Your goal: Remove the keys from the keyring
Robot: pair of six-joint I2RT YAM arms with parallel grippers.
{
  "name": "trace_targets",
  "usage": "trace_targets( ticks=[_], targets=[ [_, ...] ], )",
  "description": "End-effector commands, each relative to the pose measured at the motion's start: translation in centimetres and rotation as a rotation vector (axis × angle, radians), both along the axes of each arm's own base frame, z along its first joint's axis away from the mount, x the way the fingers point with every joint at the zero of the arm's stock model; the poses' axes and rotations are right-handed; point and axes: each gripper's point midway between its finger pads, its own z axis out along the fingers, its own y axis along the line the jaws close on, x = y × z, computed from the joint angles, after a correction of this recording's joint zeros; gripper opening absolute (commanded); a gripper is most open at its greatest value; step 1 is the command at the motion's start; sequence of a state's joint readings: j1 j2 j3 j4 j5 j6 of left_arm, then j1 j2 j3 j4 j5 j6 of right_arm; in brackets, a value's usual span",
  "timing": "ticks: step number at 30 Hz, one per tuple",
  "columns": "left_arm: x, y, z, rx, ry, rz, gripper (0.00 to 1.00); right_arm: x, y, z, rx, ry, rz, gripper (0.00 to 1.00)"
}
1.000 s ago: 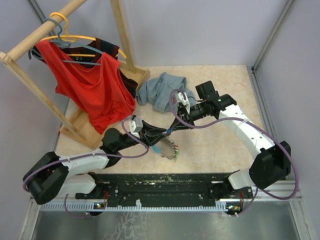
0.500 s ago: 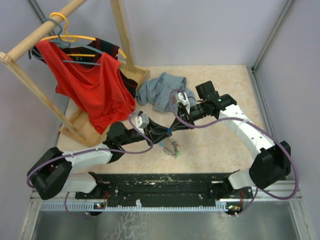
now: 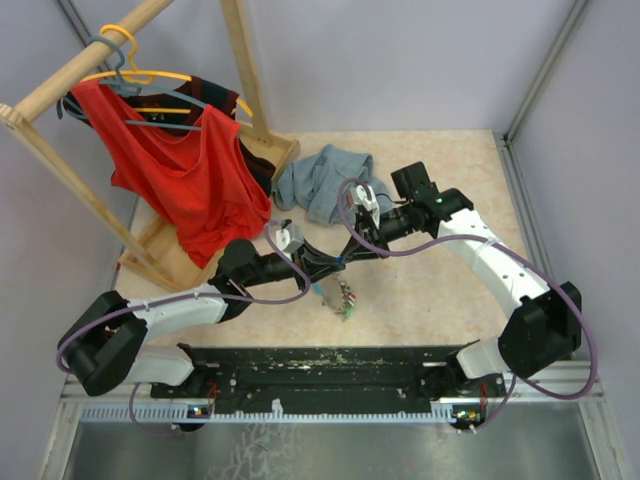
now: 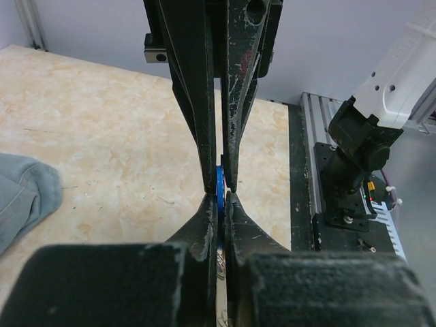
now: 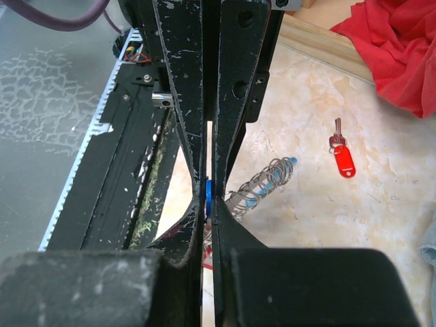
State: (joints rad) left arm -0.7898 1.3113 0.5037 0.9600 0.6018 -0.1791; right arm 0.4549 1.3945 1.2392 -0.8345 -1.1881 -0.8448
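The left pincer (image 4: 219,196) is clenched on a thin blue part of the keyring (image 3: 341,296). The right pincer (image 5: 208,197) is likewise clamped on a blue part. Seen from above, the bunch sits at 6 o'clock from where the two pincers meet, near the middle of the surface (image 3: 430,295). A red-headed key (image 5: 343,161) lies loose at 2 o'clock from the right pincer's tips, beyond the silvery coiled chain (image 5: 262,185).

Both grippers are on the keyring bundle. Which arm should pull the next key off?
Right, probably. The left gripper and right gripper are shut tip to tip on what looks like one thin blue piece. The keyring coil sits beside the right one, so the left anchors and the right lets go to grip again and pull.
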Motion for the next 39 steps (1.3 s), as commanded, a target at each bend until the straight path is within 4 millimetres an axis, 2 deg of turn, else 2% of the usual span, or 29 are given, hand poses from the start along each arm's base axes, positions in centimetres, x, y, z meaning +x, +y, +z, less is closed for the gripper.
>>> trace_targets(
  ticks=[1,5,6,8,11,15,20,24,31,39],
  targets=[
    [-0.2,0.0,1.0,-0.017,-0.036,-0.023,0.0,-0.4,0.5,3.8,0.104,-0.073,0.042,0.0],
    [-0.5,0.7,2.0,-0.04,-0.069,-0.014,0.0,-0.8,0.0,4.8,0.138,-0.063,0.051,0.37],
    [-0.5,0.8,2.2,-0.044,-0.077,-0.014,0.0,-0.6,-0.3,4.9,0.144,-0.073,0.045,0.42],
    [-0.8,1.0,2.7,-0.059,-0.093,-0.018,0.0,-0.4,-0.9,5.3,0.157,-0.088,0.032,0.45],
    [-1.3,1.3,3.4,-0.087,-0.118,-0.028,0.0,0.2,-1.8,5.6,0.179,-0.095,0.001,0.45],
    [-2.0,1.9,4.6,-0.134,-0.153,-0.03,0.0,0.9,-2.3,4.6,0.213,-0.118,-0.006,0.44],
    [-2.4,2.4,6.6,-0.184,-0.176,-0.024,0.0,-1.6,-2.0,3.0,0.353,-0.16,0.115,0.4],
    [-2.2,2.8,7.8,-0.221,-0.167,0.005,0.0,-1.9,-1.1,1.9,0.319,-0.165,0.144,0.37],
    [-1.8,3.0,8.7,-0.256,-0.134,0.034,0.0,-0.1,1.5,0.4,0.194,-0.091,0.044,0.33],
    [-1.3,2.9,9.0,-0.275,-0.116,0.049,0.0,-1.6,2.4,0.4,0.217,-0.05,0.113,0.27]
  ],
)
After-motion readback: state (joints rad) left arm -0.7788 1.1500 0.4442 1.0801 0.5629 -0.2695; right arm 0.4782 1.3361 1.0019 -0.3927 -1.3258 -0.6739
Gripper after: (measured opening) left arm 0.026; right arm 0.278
